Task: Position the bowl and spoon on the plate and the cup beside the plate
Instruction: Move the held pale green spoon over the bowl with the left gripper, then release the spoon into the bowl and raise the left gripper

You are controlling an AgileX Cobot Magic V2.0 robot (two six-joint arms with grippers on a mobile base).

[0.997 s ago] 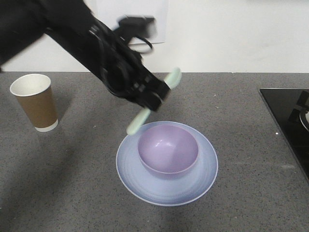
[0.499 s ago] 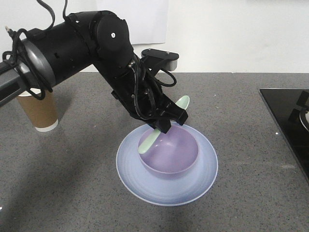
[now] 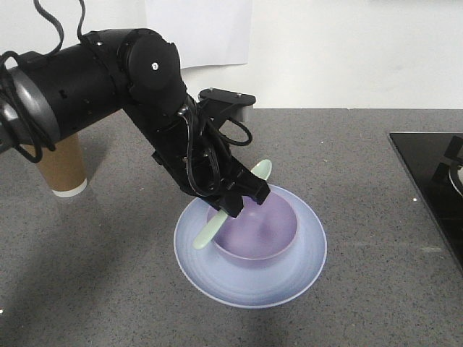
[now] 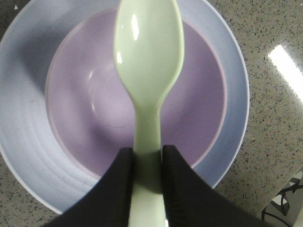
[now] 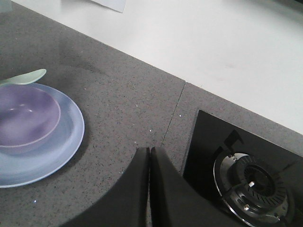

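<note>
Sinking since a moment ago, the pale mint plastic spoon (image 4: 147,71) now hangs over the glossy lavender bowl (image 3: 255,233) on the bluish-white plate (image 3: 304,271). Left gripper (image 4: 146,161) clamps its handle (right gripper (image 5: 149,156) closed, empty), so release looks near; the brown paper cup (image 3: 61,170) stands well apart.

- This looks like a kitchen, or a mock-up of one used for robot trials.
- A grey speckled stone-like countertop (image 3: 376,289) runs up to a plain white wall (image 3: 347,50).
- A black glass hob (image 5: 236,165) is set into the counter at its right end, with a round gas burner (image 5: 253,184) and its ribbed ring showing.
- Tableware sits on the counter: a plate (image 3: 304,271), a bowl (image 3: 271,235) on it, a paper cup (image 3: 61,170).
- A white sheet of paper (image 3: 210,32) hangs on the wall, and a black robot arm (image 3: 94,79) with loose cables reaches over the counter, which suggests a test setup.
</note>
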